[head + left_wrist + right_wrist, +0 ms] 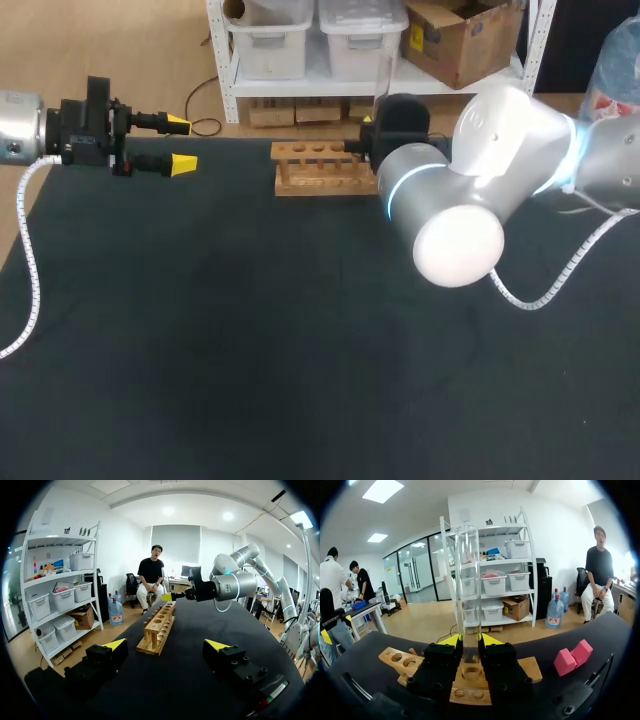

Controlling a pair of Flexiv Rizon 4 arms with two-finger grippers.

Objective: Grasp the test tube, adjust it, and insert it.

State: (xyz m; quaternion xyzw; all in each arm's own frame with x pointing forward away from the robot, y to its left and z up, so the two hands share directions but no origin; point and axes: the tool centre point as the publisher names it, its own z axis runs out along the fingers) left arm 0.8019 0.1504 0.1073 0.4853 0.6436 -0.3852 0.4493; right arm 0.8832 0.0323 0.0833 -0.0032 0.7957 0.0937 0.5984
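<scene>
Tube (468, 580) clamped upright in my right gripper (469, 641), seemingly over rack (395, 659) hole; insertion left. Left gripper (182, 144) wide, empty.

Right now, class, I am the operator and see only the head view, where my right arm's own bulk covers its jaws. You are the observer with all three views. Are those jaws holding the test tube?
Observer: Yes. In the right wrist view the right jaws are shut on the test tube, which stands upright between them.
Operator: Where is it relative to the rack?
Observer: That same view shows a hole of the wooden rack straight below the tube's lower end. I cannot tell whether it has entered.
Operator: Is anything else hidden from me?
Observer: Two pink blocks lie on the table beside the rack.
</scene>
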